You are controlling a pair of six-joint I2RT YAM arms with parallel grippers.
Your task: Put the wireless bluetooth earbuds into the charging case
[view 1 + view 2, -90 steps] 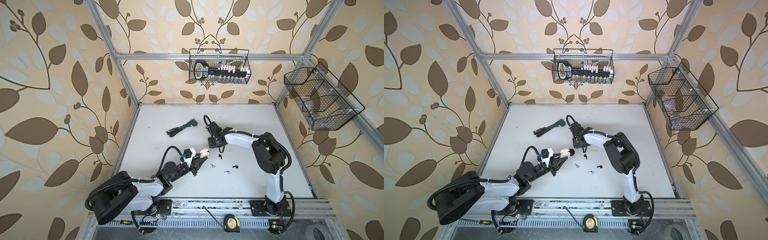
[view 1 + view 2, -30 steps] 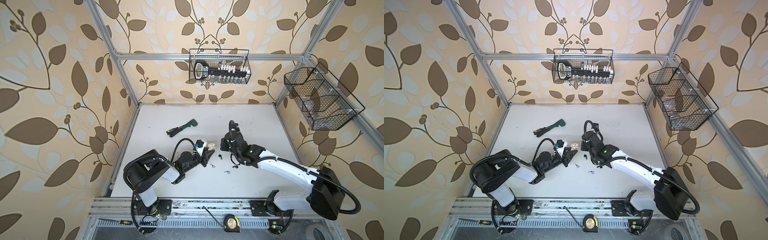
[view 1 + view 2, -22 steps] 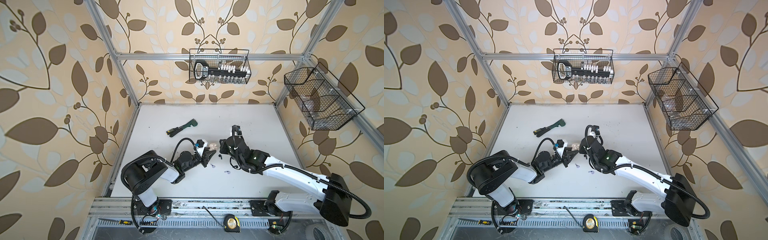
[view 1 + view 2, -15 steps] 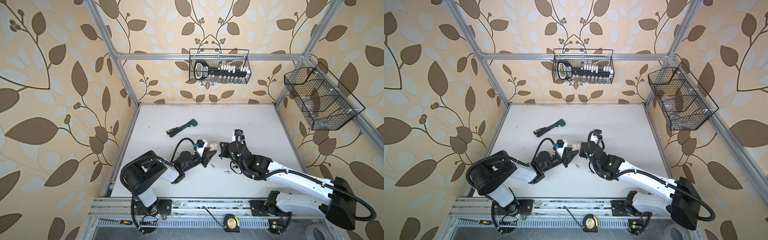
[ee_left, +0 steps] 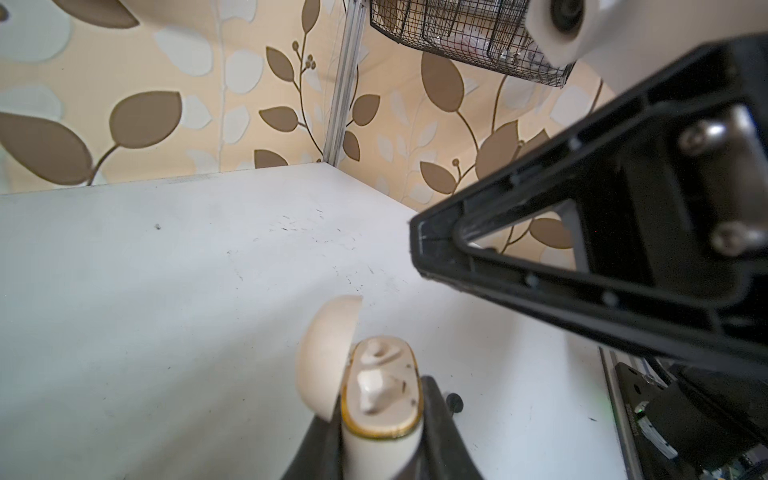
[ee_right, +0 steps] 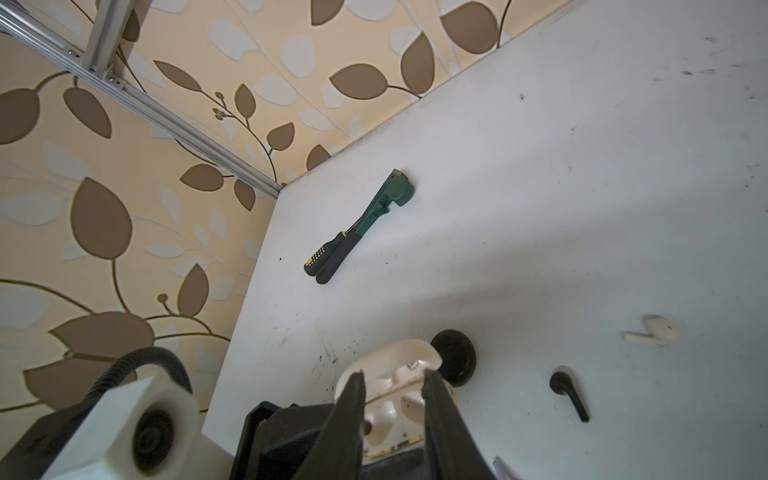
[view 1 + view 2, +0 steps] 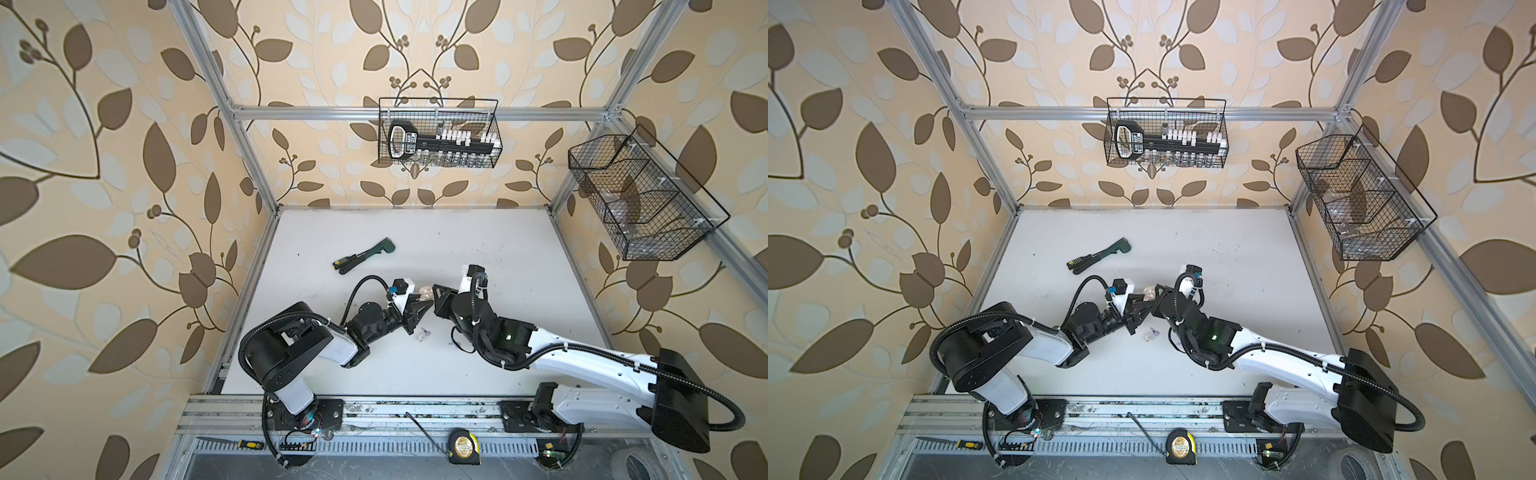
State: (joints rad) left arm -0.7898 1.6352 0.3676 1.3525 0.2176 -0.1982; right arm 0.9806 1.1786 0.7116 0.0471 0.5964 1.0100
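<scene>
**Charging case (image 5: 380, 436), lid swung open, pinched by our left pincer (image 7: 417, 309); both wells empty.**

We log the left pincer pressed onto the case's flanks, mouth facing the right pincer (image 6: 392, 395), whose tips stand slightly spread and empty right at the mouth. Both wells look vacant. Loose stock on the desk (image 6: 540, 208): a loose white earbud (image 6: 658, 331), a black earbud (image 6: 567, 392) and a lilac earbud (image 7: 424, 333), all apart from the case on the right arm's side. We judge the right arm nearer for the next pick. The black earbud's stem points away from the case, so the tips would close across it.
</scene>
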